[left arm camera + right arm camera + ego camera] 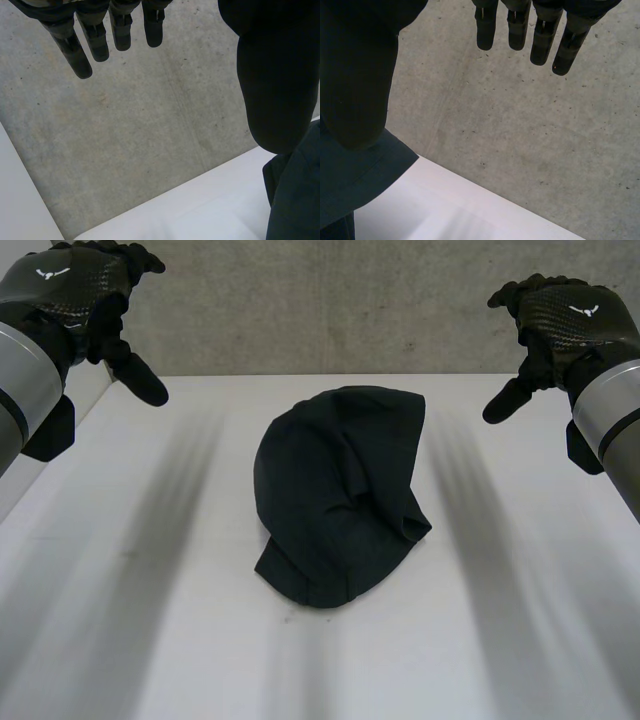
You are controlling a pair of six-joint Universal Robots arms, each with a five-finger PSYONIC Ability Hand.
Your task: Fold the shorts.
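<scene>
The dark shorts (338, 495) lie bunched in a rounded heap at the middle of the white table (150, 620). My left hand (85, 295) hovers high over the table's far left corner, fingers (80, 45) straight, open and empty. My right hand (560, 325) hovers high over the far right corner, fingers (535, 30) straight too, nothing in it. Both hands are well apart from the cloth. In my wrist views, an edge of the shorts (295, 200) shows beside the left thumb, and another part of the shorts (355, 180) shows behind the right thumb.
A grey concrete wall (320, 310) stands behind the table's far edge. The concrete surface (125, 140) lies beyond the table's far edge, ahead of both hands. Bare white tabletop surrounds the heap on all sides.
</scene>
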